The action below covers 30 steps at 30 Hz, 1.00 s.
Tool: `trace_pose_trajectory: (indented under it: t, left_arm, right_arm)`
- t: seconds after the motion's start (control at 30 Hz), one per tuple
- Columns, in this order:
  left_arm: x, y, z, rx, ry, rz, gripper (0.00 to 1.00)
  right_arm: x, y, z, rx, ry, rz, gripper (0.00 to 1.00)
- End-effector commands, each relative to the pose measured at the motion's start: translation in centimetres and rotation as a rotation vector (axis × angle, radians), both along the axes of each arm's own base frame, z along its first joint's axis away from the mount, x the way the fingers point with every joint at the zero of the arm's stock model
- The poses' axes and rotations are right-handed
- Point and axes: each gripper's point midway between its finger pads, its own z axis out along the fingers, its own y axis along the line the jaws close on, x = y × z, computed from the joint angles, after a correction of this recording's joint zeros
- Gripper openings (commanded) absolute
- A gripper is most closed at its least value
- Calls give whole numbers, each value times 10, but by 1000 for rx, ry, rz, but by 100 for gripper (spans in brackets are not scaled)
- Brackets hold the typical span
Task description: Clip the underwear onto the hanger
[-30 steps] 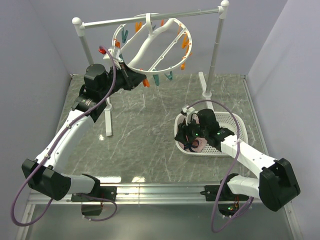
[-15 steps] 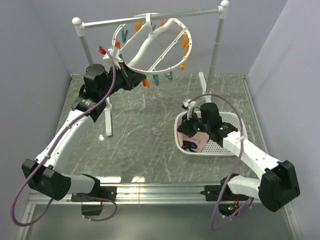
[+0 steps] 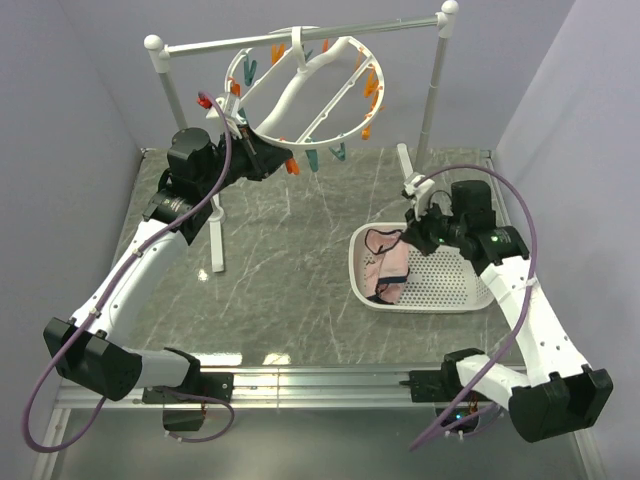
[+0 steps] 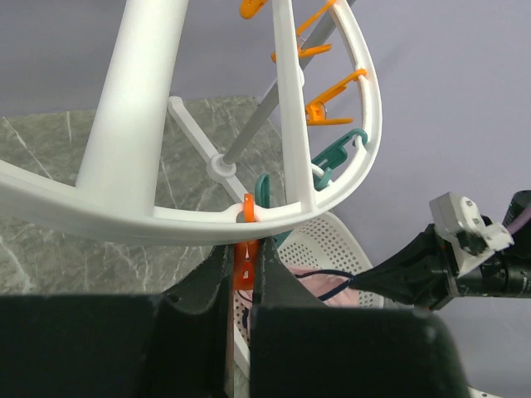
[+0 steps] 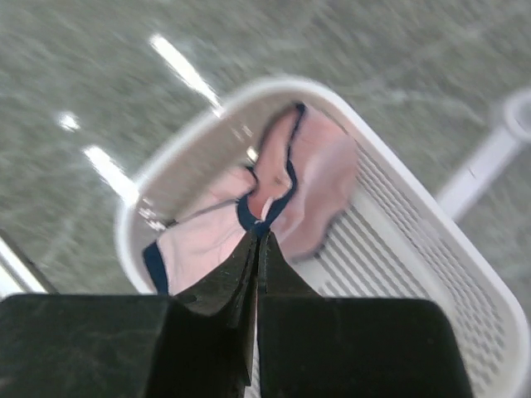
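- Since a second ago, the right gripper has risen from inside the basket to above its far rim. Its jaws are shut and seem to pinch the underwear by its navy edge, so the pickup is likely begun.
- Well left of the basket, the left gripper is clamped on an orange clip of the hanger.
- Most of the underwear lies inside the basket.

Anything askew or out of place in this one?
The hanger hangs steeply tilted on the rail instead of level: the left pincer, shut on an orange clip, holds its low side. Nothing looks spilled or damaged.
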Motion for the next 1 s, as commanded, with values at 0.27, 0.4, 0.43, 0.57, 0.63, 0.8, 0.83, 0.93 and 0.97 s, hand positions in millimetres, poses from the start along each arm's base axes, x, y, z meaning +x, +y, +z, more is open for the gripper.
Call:
trace_pose_trajectory:
  t: [0.27, 0.4, 0.43, 0.57, 0.63, 0.8, 0.83, 0.93, 0.97]
  left_arm:
    - [0, -4, 8, -27, -22, -24, 0]
    - [1, -5, 7, -30, -19, -25, 0]
    - [1, -5, 7, -30, -19, -27, 0]
    - [1, -4, 6, -22, -18, -23, 0]
    - [0, -2, 8, -14, -24, -17, 0]
    - [1, -2, 6, -13, -22, -17, 0]
    - [1, -2, 5, -12, -19, -17, 0]
    - [1, -2, 4, -12, -19, -17, 0]
    - [2, -2, 3, -12, -16, -16, 0]
  right_arm:
    - [1, -86, -92, -292, 200, -68, 0]
    - [20, -88, -116, -281, 216, -72, 0]
    - [24, -96, -121, -274, 231, -103, 0]
    - [38, -114, -138, -247, 291, -157, 0]
    - [46, -130, -142, -240, 310, -207, 0]
    - [67, -158, -129, -239, 257, -298, 0]
    - [72, -161, -124, -245, 237, -307, 0]
    - [76, -157, -108, -225, 204, -299, 0]
    - [76, -155, -101, -216, 192, -293, 0]
